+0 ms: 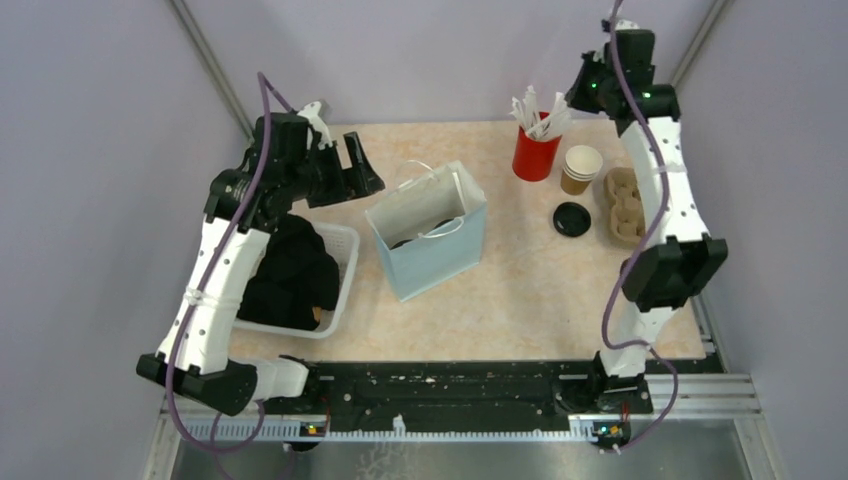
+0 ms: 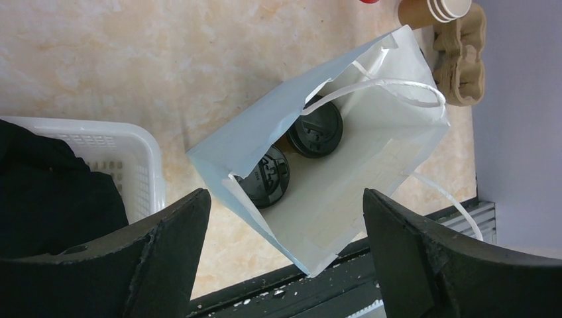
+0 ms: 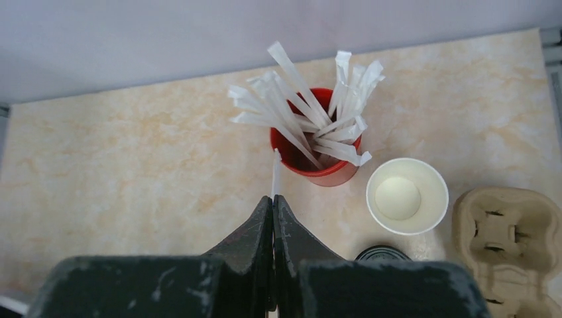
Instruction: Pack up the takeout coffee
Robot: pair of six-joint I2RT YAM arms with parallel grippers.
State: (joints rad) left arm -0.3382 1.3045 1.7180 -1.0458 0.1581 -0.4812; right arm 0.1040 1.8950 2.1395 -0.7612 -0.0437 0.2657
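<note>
Two brown takeout coffee cups with black lids (image 2: 317,129) (image 2: 268,177) stand inside the open pale blue bag (image 1: 430,235), which also shows in the left wrist view (image 2: 371,172). My left gripper (image 1: 345,170) hangs open and empty above the bag's left side, its jaws wide apart (image 2: 286,199). My right gripper (image 3: 274,199) is shut on a white wrapped straw (image 3: 276,173), held just above the red cup of straws (image 3: 311,165) at the back right (image 1: 535,150). An open kraft cup (image 1: 581,168) and a loose black lid (image 1: 572,219) sit on the table.
A pulp cup carrier (image 1: 625,205) lies at the right edge beside the open cup (image 3: 406,197). A white basket (image 1: 340,260) holding black cloth (image 1: 290,270) stands left of the bag. A black rail runs along the near edge.
</note>
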